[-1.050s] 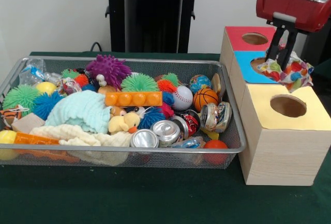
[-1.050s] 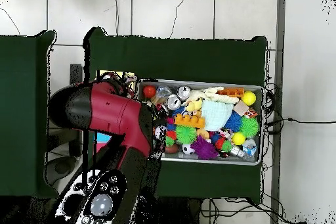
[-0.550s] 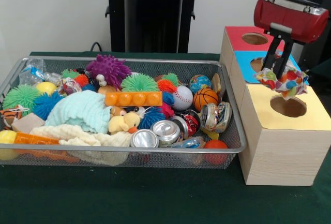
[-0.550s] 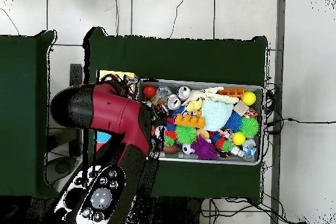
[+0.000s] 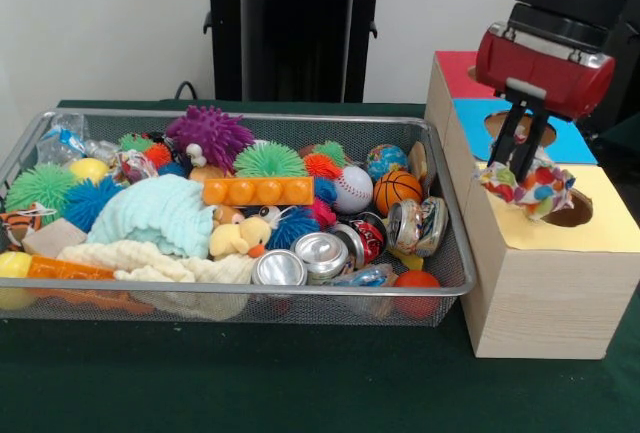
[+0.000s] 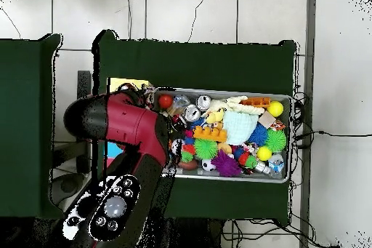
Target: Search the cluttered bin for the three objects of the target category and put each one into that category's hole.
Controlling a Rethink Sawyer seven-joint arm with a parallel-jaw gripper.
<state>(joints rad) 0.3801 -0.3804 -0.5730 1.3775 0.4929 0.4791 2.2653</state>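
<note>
My gripper [image 5: 519, 160] hangs over the near end of the wooden box [image 5: 540, 283], shut on a bunched cloth with coloured dots [image 5: 527, 187]. The cloth dangles just above the hole in the yellow top [image 5: 578, 215] and hides its left part. Behind it are the blue top [image 5: 570, 139], its hole half hidden by the fingers, and the red top [image 5: 455, 68]. In the overhead view the red arm [image 6: 120, 125] covers the box and gripper; only a yellow corner [image 6: 127, 83] and a bit of the blue top show.
The wire bin [image 5: 250, 118] left of the box is heaped with spiky balls, a mint knit cloth [image 5: 155, 215], a cream cloth [image 5: 150, 261], crushed cans [image 5: 322, 253], a baseball [image 5: 352, 189] and a basketball [image 5: 397, 191]. The overhead view shows the bin [image 6: 218, 91] on green table cover.
The gripper has lowered the dotted cloth over the yellow top. The bin's contents have not moved.
</note>
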